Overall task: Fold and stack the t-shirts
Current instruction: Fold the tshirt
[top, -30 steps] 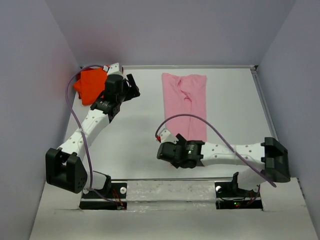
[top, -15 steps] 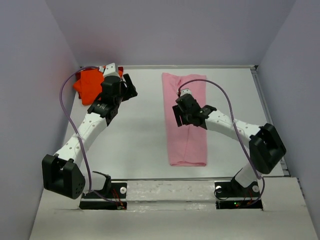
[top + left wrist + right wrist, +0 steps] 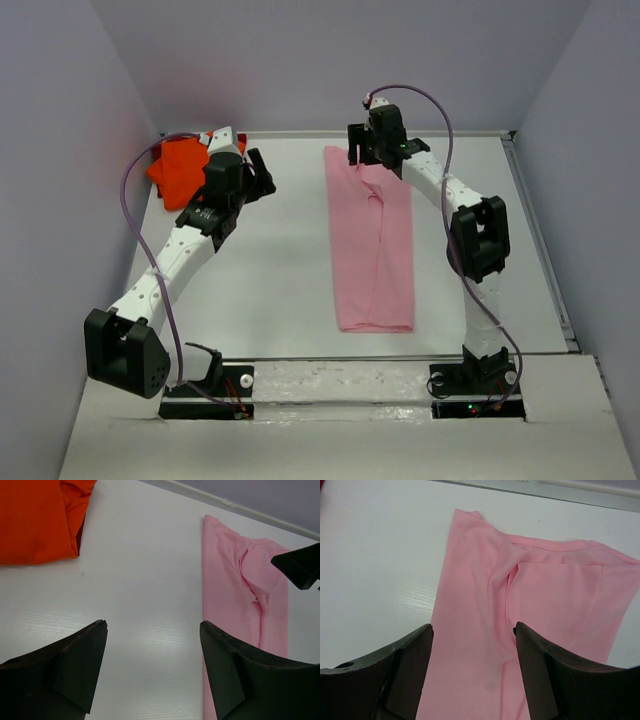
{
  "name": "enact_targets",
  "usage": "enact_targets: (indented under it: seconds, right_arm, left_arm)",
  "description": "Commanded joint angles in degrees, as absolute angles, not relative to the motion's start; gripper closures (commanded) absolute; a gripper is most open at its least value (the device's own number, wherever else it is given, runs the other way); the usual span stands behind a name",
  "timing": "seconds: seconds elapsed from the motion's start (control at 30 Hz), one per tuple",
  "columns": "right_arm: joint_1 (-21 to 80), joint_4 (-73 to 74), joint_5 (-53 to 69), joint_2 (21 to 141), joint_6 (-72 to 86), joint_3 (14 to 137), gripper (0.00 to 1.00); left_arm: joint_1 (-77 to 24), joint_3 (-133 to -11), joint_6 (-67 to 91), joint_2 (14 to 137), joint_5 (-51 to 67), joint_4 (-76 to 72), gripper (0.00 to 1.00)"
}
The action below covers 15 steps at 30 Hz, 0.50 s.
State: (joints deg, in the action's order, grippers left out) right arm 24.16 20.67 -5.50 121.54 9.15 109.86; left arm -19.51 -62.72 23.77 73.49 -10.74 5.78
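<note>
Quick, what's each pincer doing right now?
Left pincer: open, holding nothing.
Right pincer: open, empty, over the pink t-shirt.

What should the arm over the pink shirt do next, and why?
Probably lower the right gripper onto the pink shirt at its far edge and pinch: the jaws stand open above that end, empty, and the shirt lies as a long strip.

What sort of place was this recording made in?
Probably a lab robot cell, not a home: a white table boxed by plain grey walls, with a pink t-shirt and an orange t-shirt.
</note>
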Motion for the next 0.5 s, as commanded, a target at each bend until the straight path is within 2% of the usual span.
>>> enact_targets:
  seconds: [0.0,0.13,0.47]
  right_arm:
    - [20.84,22.85,-0.54,128.21,9.40,115.74,0.28]
    - [17.76,24.08,5.26,132.79,11.86,120.57,0.28]
    - [17.23,25.75,11.58,135.44,12.92,118.48,0.28]
  left_arm:
    - [-19.86,-63.37,22.67,71.54,-10.99,3.96,0.16]
    - [-19.78,-63.37,22.59,71.37,-10.90,4.04,0.16]
    - [-19.78,-63.63,22.59,72.16,-10.55,4.13,0.16]
